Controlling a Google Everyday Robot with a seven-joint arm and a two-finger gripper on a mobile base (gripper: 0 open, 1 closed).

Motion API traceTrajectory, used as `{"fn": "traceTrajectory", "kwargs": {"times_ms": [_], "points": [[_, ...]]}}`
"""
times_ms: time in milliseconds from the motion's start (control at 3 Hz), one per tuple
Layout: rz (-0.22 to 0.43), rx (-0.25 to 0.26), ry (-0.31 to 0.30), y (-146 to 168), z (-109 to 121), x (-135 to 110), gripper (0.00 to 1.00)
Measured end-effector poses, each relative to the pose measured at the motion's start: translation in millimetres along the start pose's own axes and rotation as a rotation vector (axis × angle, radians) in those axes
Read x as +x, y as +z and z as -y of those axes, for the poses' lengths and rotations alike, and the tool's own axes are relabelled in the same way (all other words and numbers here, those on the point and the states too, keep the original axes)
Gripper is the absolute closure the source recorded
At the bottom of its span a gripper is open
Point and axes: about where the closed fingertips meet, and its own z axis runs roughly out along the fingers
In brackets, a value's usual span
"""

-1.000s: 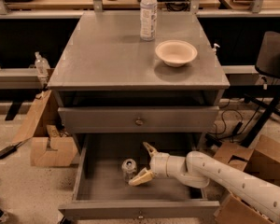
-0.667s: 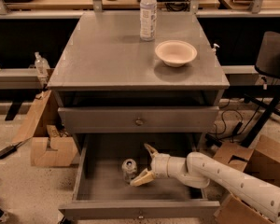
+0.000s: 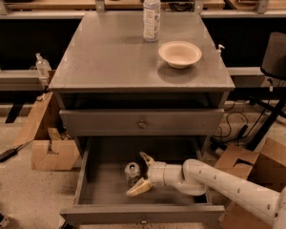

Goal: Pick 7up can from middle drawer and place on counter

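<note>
The 7up can stands upright on the floor of the open middle drawer, left of centre. My gripper reaches into the drawer from the right on its white arm. Its two cream fingers are spread open, one above and behind the can and one below it in front, with the can just at their tips. The counter is the grey cabinet top above.
A tall clear bottle and a cream bowl stand on the counter at the back right. The top drawer panel is shut. Cardboard boxes sit left and right of the cabinet.
The gripper has edged slightly left toward the can; the can has not moved.
</note>
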Motion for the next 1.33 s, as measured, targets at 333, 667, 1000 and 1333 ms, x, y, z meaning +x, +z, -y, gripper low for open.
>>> {"fn": "traceTrajectory", "kwargs": {"times_ms": [333,667,1000,1333], "points": [[-0.012,-0.02,0.001,13.9,-7.9,-2.3,0.16],[-0.01,-0.024,0.001,15.8,-9.3,-3.1,0.47],[-0.009,-0.027,0.001,17.3,-10.4,-3.6,0.7],[-0.007,-0.03,0.001,19.0,-11.6,-4.2,0.93]]}}
